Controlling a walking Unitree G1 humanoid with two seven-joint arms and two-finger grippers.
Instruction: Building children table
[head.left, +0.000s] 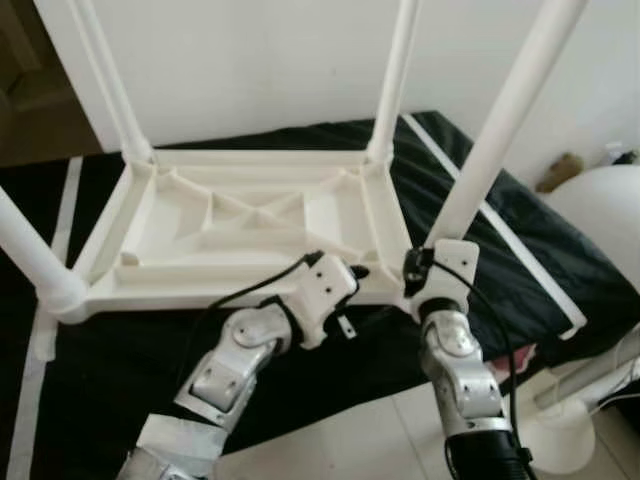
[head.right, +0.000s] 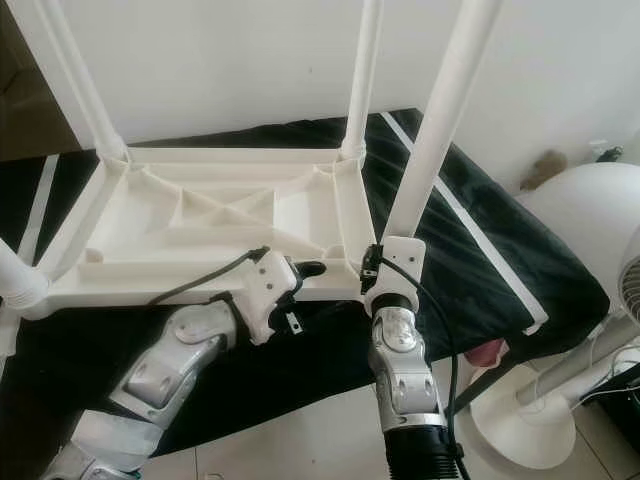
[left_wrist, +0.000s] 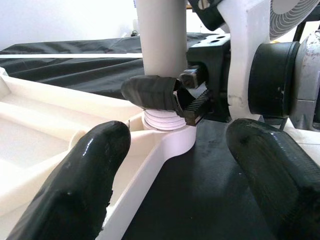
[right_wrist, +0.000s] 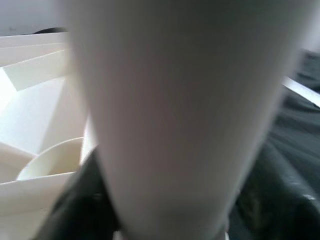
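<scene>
The right gripper (left_wrist: 175, 97) clamps the base of the white leg (head.left: 500, 120), which rises upright from the near right corner socket of the overturned tabletop (head.left: 240, 225) on the black cloth (head.left: 520, 230). The left gripper (left_wrist: 180, 170) waits spread, just beside that corner.

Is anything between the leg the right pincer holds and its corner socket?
Nothing visible. The right pincer grips the near-right leg just above the socket of the upturned tabletop; its threaded end already sits there.
</scene>
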